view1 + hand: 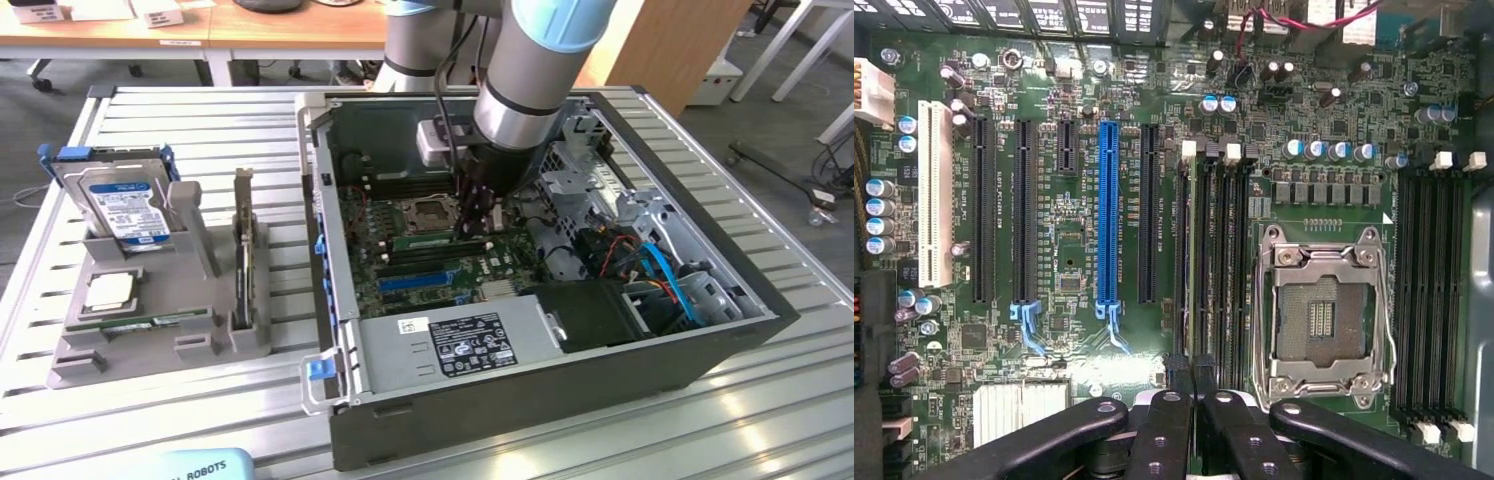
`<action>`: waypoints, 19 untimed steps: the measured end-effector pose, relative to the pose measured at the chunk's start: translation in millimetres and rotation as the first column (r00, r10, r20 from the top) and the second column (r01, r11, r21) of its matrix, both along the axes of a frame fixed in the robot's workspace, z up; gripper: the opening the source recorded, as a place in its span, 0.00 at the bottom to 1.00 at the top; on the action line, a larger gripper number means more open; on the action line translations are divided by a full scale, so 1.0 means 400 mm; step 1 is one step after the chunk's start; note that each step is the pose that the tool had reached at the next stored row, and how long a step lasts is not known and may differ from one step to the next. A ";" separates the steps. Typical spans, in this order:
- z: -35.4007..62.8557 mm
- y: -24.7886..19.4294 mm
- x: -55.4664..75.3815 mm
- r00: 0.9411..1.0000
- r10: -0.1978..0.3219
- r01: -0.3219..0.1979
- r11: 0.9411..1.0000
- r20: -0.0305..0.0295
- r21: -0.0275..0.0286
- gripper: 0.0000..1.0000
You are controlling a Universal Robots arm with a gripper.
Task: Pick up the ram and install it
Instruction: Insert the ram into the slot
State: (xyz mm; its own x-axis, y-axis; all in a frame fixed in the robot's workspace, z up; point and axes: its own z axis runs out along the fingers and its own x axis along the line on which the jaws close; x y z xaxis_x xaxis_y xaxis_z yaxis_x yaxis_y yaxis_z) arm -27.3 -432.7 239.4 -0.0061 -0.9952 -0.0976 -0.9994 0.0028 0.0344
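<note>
Hand low inside computer case, over motherboard memory slots

Matt black hand, glossy green motherboard

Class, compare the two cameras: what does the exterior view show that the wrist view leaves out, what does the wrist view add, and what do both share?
The exterior view adds the grey tray beside the case, holding a hard drive, a processor chip and a green ram, plus the arm and power supply. The wrist view adds a white slot and capacitors at the board's edge. Both share the gripper close above the motherboard, the empty processor socket and the blue slot.
</note>
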 end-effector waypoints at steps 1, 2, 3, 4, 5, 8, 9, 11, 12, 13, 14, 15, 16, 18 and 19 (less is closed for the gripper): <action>-0.001 0.000 0.000 1.000 0.000 0.000 1.000 0.000 0.000 0.12; -0.002 0.000 0.000 1.000 0.000 0.000 1.000 0.000 0.000 0.12; -0.003 0.000 0.000 1.000 0.000 0.000 1.000 0.000 0.000 0.12; -0.004 0.000 0.000 1.000 0.000 0.000 1.000 0.000 0.000 0.12; -0.004 0.000 0.000 1.000 0.000 0.000 1.000 0.000 0.000 0.12; -0.005 0.000 0.000 1.000 0.000 0.000 1.000 0.000 0.000 0.12; -0.005 0.000 0.000 1.000 0.000 0.000 1.000 0.000 0.000 0.12; -0.006 0.000 0.000 1.000 0.000 0.000 1.000 0.000 0.000 0.12; -0.007 0.000 0.000 1.000 0.000 0.000 1.000 0.000 0.000 0.12; -0.007 0.000 0.000 1.000 0.000 0.000 1.000 0.000 0.000 0.12; -0.007 0.000 0.000 1.000 0.000 0.000 1.000 0.000 0.000 0.12; -0.007 0.000 0.000 1.000 0.000 0.000 1.000 0.000 0.000 0.12; -0.007 0.000 0.000 1.000 0.000 0.000 1.000 0.000 0.000 0.12; -0.007 0.000 0.000 1.000 0.000 0.000 1.000 0.000 0.000 0.12; -0.007 0.000 -0.001 1.000 0.000 0.000 1.000 0.000 0.000 0.12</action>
State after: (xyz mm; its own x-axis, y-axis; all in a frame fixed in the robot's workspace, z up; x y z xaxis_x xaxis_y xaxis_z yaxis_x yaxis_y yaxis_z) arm -27.9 -432.6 236.5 -0.0064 -0.9952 -0.0976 -0.9994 0.0031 0.0344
